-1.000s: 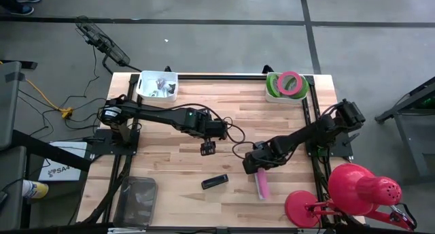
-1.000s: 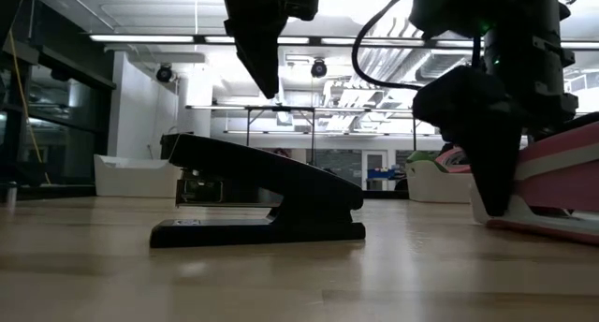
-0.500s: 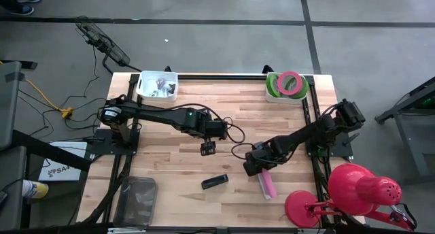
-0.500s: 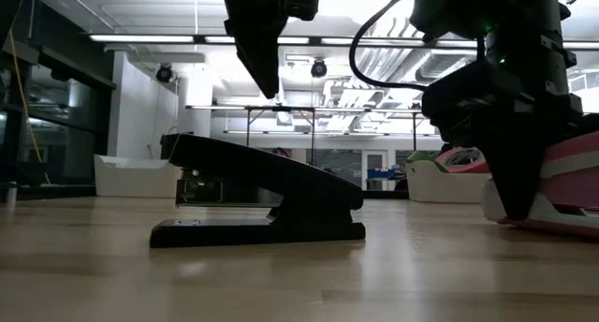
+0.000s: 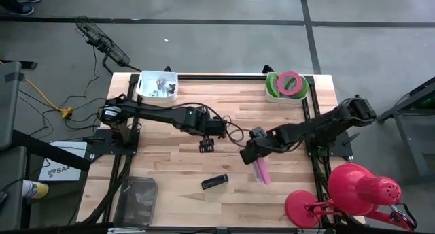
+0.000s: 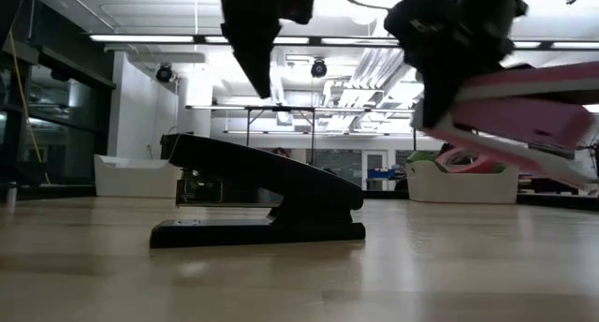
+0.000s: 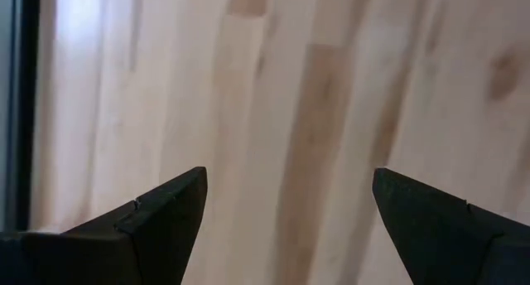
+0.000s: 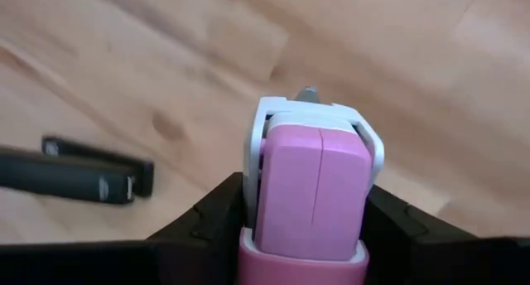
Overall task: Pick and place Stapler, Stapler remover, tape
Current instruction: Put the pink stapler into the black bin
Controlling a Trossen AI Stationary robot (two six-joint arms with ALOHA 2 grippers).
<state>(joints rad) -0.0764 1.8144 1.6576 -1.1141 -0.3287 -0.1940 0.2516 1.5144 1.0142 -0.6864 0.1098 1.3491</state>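
A wooden table (image 5: 170, 193) seen from above; the right gripper (image 5: 253, 152) pinches a pink stapler (image 5: 261, 170) at one end, lifted clear of the wood, its long axis trailing away toward the table's near edge; the black stapler (image 5: 215, 182) lies flat on the table, just beside and nearer the middle; the left gripper (image 5: 206, 145) hovers above the centre, fingers spread and empty, the closer arm to the black stapler; tape rolls sit in a far bin (image 5: 288, 84).

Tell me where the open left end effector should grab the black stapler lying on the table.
Come from above onto the black stapler, closing across its narrow mid-body. It lies flat and long, sides clear; the left end effector hangs open over the wood nearby.
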